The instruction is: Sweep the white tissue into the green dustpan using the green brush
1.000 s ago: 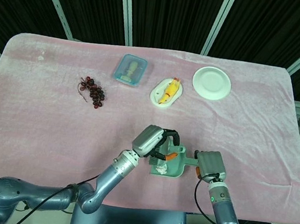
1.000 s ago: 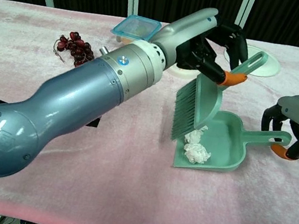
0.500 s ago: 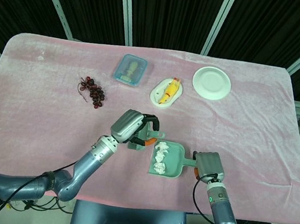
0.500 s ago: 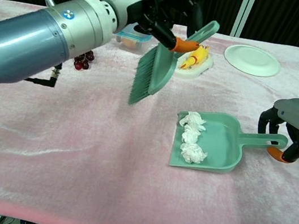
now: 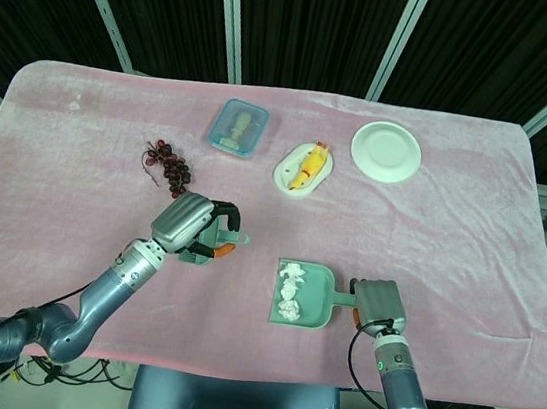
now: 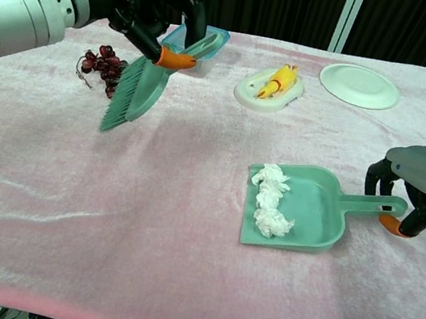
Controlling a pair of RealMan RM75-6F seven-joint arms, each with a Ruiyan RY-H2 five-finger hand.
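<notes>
The green dustpan (image 5: 313, 305) (image 6: 315, 222) lies flat on the pink cloth near the front edge. Crumpled white tissue (image 5: 290, 288) (image 6: 270, 203) sits inside it, along its left side. My right hand (image 5: 378, 303) (image 6: 415, 185) curls around the end of the pan's handle. My left hand (image 5: 189, 225) (image 6: 145, 2) grips the green brush (image 6: 134, 95) by its handle (image 5: 226, 250). It holds the brush in the air well left of the pan, bristles pointing down and to the left. In the head view the hand hides most of the brush.
Dark grapes (image 5: 168, 167) (image 6: 100, 65) lie at the left, just beyond the brush. A blue lidded box (image 5: 238, 126), a yellow toy on a white dish (image 5: 305, 167) (image 6: 274, 84) and a white plate (image 5: 386, 151) (image 6: 359, 85) line the far side.
My left hand has lifted the brush out of the dustpan and carried it far to the left. The tissue stays in the pan; the right hand keeps hold of the handle.
</notes>
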